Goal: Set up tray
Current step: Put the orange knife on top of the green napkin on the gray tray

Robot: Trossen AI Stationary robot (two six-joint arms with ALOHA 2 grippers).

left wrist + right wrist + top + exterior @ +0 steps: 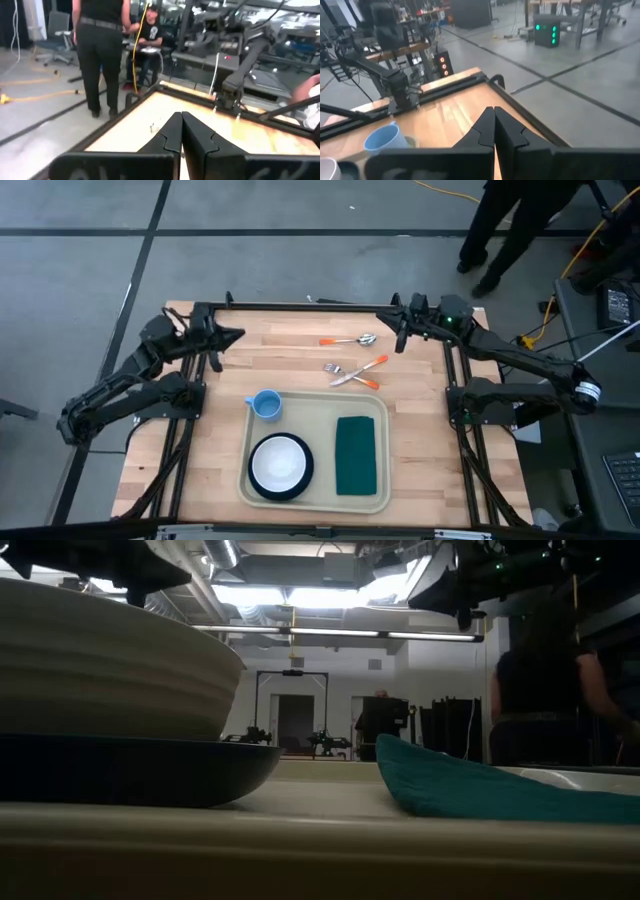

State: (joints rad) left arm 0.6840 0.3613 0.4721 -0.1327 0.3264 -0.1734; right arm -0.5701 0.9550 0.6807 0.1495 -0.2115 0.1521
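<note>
The beige tray (312, 502) lies on the wooden table at the near middle. On it stand a blue cup (266, 404) at the far left corner and a white bowl (280, 463) on a dark plate (130, 772). A dark green napkin (355, 453) lies flat on its right side. Beyond the tray, a spoon (352, 340), a fork and a knife (357, 372), all orange-handled, lie on the table. My left gripper (238, 335) hangs shut over the far left of the table. My right gripper (400, 340) hangs shut over the far right. Neither holds anything.
Black frame rails (190, 430) run along the table's left and right sides under the arms. A person in dark clothes (510, 230) stands on the floor beyond the far right corner. Bare wood (290, 360) shows between the grippers and the cutlery.
</note>
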